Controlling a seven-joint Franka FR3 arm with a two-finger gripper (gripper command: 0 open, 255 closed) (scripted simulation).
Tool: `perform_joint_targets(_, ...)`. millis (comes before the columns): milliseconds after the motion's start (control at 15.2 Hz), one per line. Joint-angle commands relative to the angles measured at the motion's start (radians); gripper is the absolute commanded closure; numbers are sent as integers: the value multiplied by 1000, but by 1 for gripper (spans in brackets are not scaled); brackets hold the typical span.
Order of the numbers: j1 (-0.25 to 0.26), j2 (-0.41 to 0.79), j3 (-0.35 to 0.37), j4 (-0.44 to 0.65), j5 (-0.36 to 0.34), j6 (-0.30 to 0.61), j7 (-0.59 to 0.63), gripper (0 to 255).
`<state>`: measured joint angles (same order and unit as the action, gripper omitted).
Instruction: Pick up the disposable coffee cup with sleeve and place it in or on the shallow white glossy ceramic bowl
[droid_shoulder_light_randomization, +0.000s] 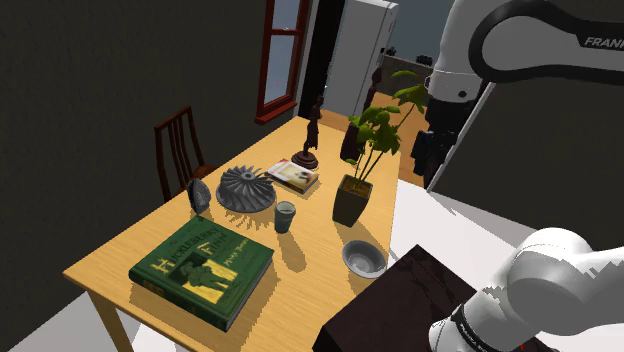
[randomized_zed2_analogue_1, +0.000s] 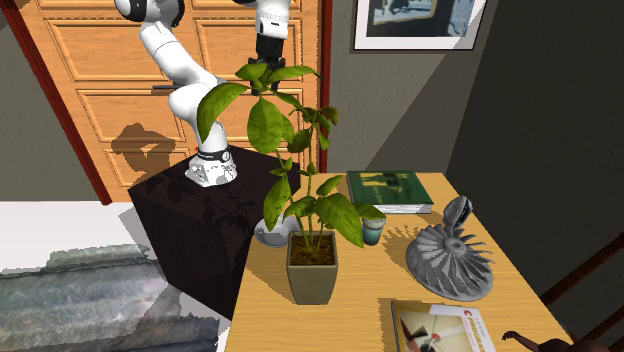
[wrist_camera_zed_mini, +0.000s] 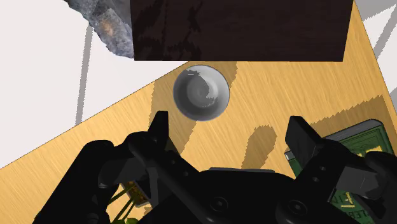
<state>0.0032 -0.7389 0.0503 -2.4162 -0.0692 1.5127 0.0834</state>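
Black two-finger gripper (wrist_camera_zed_mini: 229, 130): hangs high above the table, to one side of the potted plant, jaws spread wide with nothing between them; the hand's camera looks down on the bowl, not the cup.
Dark wood-grained stand (droid_shoulder_light_randomization: 400, 300): butts against the table edge on the plant's near side.
Shallow grey-white glossy bowl (droid_shoulder_light_randomization: 364, 258): sits on the light wooden table (droid_shoulder_light_randomization: 120, 262), just beside the plant's pot towards the stand and close to the table edge.
Small grey-green disposable cup with a sleeve (droid_shoulder_light_randomization: 285, 215): upright, near the plant, on the pot's other side from the bowl; nothing touches it.
Leafy green plant in a dark square pot (droid_shoulder_light_randomization: 352, 200): upright, its broad leaves spread well past the pot's rim.
Grey finned turbine wheel (droid_shoulder_light_randomization: 246, 188): farther from the plant than the cup, in the same direction.
Leaf hazard: a descent to the cup passes close to the plant; a finger or wrist catching a stem could drag or tip the pot.
Cup hazard: the cup looks light; an off-centre pinch could knock it over towards the plant.
Bowl hazard: the carry must skirt the plant, and on the bowl's curved floor a released cup may topple out.
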Motion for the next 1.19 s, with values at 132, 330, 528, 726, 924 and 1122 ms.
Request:
perform_joint_targets(132, 0, 38, 8, -30, 11, 75, 24, 0)
perform_joint_targets(330, -1, 108, 20, -64, 25, 189, 58, 0)
perform_joint_targets(528, -2, 190, 32, -84, 36, 304, 92, 0)
perform_joint_targets(726, -4, 285, 44, -90, 44, 416, 125, 0)
perform_joint_targets(924, -7, 389, 56, -82, 47, 523, 157, 0)
perform_joint_targets(1122, -10, 500, 66, -60, 45, 624, 191, 0)
